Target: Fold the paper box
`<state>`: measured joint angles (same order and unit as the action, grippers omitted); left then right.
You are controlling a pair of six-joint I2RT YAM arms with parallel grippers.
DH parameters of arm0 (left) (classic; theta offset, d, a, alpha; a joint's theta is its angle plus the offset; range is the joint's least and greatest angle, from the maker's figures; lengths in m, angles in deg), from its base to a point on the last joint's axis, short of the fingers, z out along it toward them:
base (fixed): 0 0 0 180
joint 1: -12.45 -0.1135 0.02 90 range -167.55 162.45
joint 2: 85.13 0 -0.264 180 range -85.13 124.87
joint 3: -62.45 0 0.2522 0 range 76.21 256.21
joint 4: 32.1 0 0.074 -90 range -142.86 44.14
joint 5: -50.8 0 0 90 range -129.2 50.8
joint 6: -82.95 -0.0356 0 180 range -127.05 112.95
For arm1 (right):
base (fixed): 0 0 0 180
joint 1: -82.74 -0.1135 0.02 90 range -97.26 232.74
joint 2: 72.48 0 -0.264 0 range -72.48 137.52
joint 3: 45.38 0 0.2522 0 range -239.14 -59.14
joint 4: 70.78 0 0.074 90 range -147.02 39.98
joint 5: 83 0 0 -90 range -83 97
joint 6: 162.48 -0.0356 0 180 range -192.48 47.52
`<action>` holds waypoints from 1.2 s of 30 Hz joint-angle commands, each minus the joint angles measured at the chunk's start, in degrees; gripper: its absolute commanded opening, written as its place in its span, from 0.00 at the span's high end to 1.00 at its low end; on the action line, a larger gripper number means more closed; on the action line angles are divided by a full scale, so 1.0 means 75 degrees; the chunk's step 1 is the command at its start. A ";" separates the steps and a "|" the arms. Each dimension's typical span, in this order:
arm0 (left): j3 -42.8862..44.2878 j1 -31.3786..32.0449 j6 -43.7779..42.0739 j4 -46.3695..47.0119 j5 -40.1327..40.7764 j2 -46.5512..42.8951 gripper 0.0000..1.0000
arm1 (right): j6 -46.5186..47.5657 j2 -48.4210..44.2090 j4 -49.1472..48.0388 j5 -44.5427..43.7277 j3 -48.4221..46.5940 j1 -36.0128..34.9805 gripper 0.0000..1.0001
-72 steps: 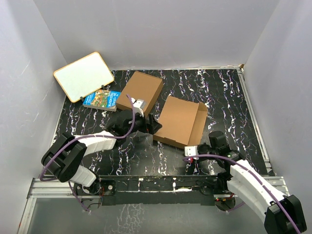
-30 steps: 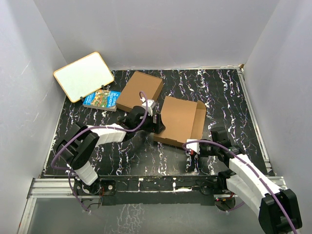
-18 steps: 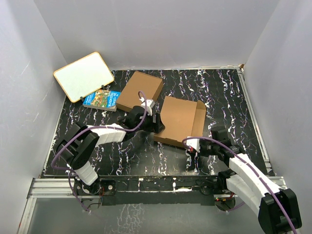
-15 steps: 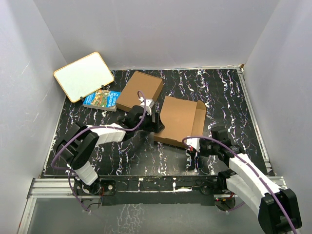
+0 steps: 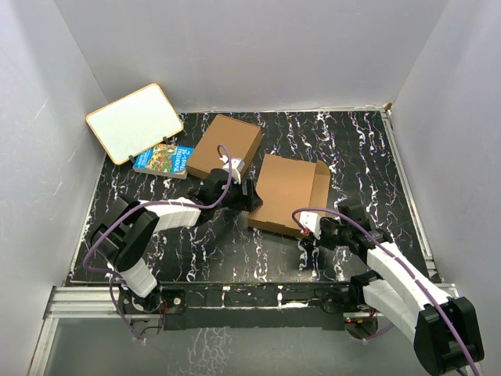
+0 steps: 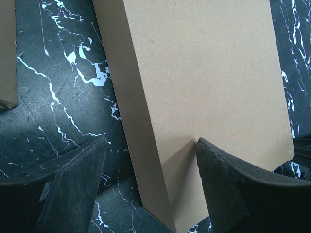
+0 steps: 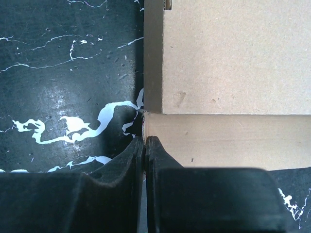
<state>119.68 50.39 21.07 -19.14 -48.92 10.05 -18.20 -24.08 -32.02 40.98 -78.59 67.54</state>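
The paper box (image 5: pixel 286 192) lies flat in the middle of the black marble table, its right flap (image 5: pixel 321 188) raised. In the left wrist view it fills the upper right as the plain brown paper box (image 6: pixel 204 82). My left gripper (image 5: pixel 244 196) is at its left edge. That left gripper (image 6: pixel 150 182) is open and straddles the box's near corner, one finger (image 6: pixel 73 189) over the table and the other over the box top. My right gripper (image 5: pixel 310 235) is shut at the box's front right corner. In its wrist view the right gripper (image 7: pixel 145 141) touches the cardboard corner (image 7: pixel 146 116).
A second plain brown flat box (image 5: pixel 225 146) lies behind the left gripper, its corner (image 6: pixel 6 58) at the left edge of the left wrist view. A blue book (image 5: pixel 164 159) and a white board (image 5: pixel 135 121) rest at the back left. White walls enclose the table.
My right gripper has moved forward up to the box's front right corner. The left gripper has shifted a little along the box's left edge, with its jaws slightly narrower.
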 commanded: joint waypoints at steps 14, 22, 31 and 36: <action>-0.0093 -0.0124 -0.0099 -0.0363 0.0135 0.0141 0.28 | 0.0156 0.0423 0.0370 -0.0187 -0.0721 0.0067 0.92; -0.0077 -0.0123 -0.0081 -0.0386 0.0112 0.0144 0.29 | 0.0339 0.0684 0.0536 -0.0313 -0.0787 0.0064 0.92; -0.0057 -0.0124 -0.0070 -0.0378 0.0080 0.0144 0.29 | 0.0261 0.1150 0.0694 -0.0211 -0.1087 0.0073 0.92; -0.0099 -0.0124 -0.0081 -0.0375 0.0077 0.0099 0.29 | 0.0191 0.1285 0.0691 -0.0165 -0.1166 0.0077 0.92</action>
<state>119.68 50.06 21.53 -19.12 -49.33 10.25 -16.04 -15.07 -26.95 40.15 -85.21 67.76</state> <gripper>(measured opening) 0.717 0.090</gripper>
